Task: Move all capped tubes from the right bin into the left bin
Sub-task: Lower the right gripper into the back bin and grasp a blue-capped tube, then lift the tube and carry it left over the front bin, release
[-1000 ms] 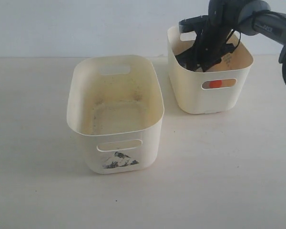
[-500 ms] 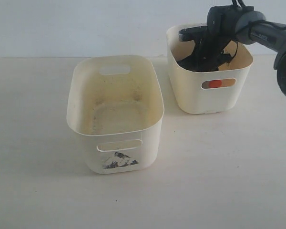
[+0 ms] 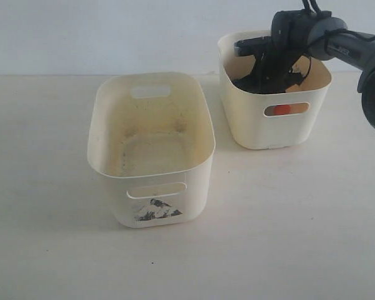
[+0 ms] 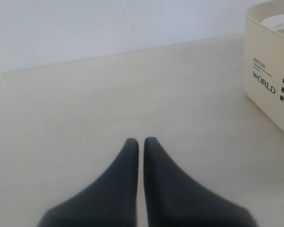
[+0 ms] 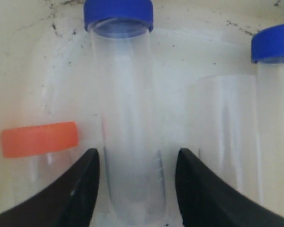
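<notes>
My right gripper (image 3: pixel 262 75) reaches down inside the right bin (image 3: pixel 253 128). In the right wrist view it (image 5: pixel 137 156) is open, its fingers (image 5: pixel 83 184) straddling a clear tube with a blue cap (image 5: pixel 119 16) without visibly touching it. An orange-capped tube (image 5: pixel 39 139) lies on one side and a second blue-capped tube (image 5: pixel 273 42) on the other. An orange cap (image 3: pixel 282 110) shows through the bin's handle slot. The left bin (image 3: pixel 112 181), with its black mountain picture (image 3: pixel 157 210), holds no tubes. My left gripper (image 4: pixel 140 142) is shut over bare table.
In the left wrist view a cream bin wall (image 4: pixel 270 80) printed with "WORLD" and a checker mark stands off to one side. The pale tabletop (image 3: pixel 281 225) surrounds both bins, with a white wall behind.
The right arm has sunk deeper into the right bin over the last second, then nearly settled. Both bins stay where they were.
</notes>
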Controlling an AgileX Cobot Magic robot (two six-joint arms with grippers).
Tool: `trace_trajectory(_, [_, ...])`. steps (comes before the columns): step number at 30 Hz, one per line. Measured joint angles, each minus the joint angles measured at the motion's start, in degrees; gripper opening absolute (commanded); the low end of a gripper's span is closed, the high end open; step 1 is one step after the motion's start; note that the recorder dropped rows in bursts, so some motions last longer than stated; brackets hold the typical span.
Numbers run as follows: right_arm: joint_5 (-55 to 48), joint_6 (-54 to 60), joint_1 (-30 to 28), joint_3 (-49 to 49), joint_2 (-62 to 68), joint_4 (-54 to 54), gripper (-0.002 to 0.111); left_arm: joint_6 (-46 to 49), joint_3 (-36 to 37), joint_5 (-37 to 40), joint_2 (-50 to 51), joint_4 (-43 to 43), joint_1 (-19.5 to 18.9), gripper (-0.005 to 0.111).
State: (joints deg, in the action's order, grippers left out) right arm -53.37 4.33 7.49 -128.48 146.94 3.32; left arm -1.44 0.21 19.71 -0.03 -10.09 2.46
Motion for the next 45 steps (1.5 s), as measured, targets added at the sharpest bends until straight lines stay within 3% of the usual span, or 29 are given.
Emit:
trace_trajectory(5, [0.00, 0.00, 0.00, 0.00, 0.00, 0.00, 0.046, 0.00, 0.00, 0.00, 0.00, 0.00, 0.00, 0.004])
trace_trajectory(8, [0.00, 0.00, 0.00, 0.00, 0.00, -0.36, 0.028, 0.00, 0.00, 0.00, 0.00, 0.00, 0.00, 0.004])
trace_trajectory(11, [-0.11, 0.00, 0.00, -0.03, 0.00, -0.75, -0.001, 0.00, 0.00, 0.00, 0.00, 0.00, 0.00, 0.004])
trace_trajectory(29, [-4.71, -0.30, 0.44, -0.01, -8.71, -4.25, 0.000, 0.00, 0.00, 0.00, 0.00, 0.00, 0.00, 0.004])
trace_trajectory(37, [-14.44, -0.64, 0.44, -0.01, -14.39, -4.89, 0.000, 0.00, 0.00, 0.00, 0.00, 0.00, 0.00, 0.004])
trace_trajectory(45, [-16.52, 2.52, 0.69, 0.11, -21.94, 9.66, 0.000, 0.00, 0.00, 0.00, 0.00, 0.00, 0.00, 0.004])
